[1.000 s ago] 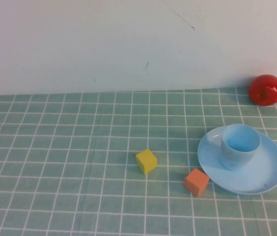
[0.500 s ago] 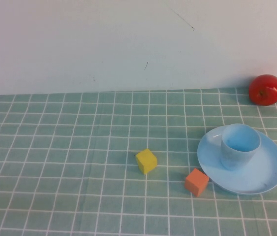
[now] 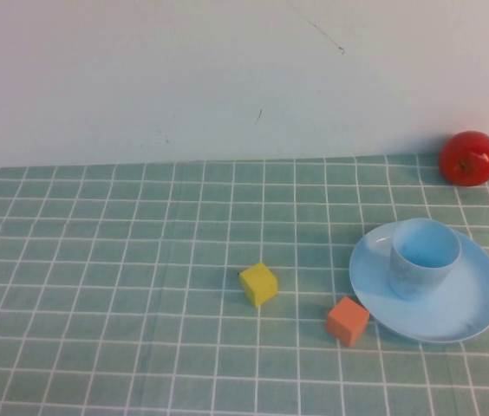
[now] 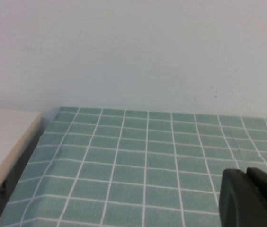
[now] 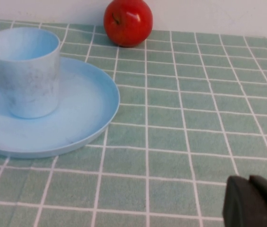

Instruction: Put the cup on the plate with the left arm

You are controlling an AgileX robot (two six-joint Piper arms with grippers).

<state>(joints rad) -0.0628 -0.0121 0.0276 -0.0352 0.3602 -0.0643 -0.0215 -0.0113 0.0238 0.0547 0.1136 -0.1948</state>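
The light blue cup point(image 3: 424, 256) stands upright on the light blue plate point(image 3: 470, 303) at the right of the table. Both also show in the right wrist view, the cup point(image 5: 25, 71) on the plate point(image 5: 84, 106). Neither arm shows in the high view. My left gripper point(image 4: 247, 176) is shut and empty, over bare tablecloth near the table's left edge, far from the cup. My right gripper point(image 5: 250, 182) is shut and empty, over the cloth to the right of the plate.
A yellow cube point(image 3: 258, 284) sits mid-table. An orange cube point(image 3: 348, 321) lies against the plate's near-left rim. A red apple point(image 3: 469, 159) rests by the back wall, also in the right wrist view point(image 5: 128, 22). A beige surface point(image 4: 1, 142) adjoins the table's left edge.
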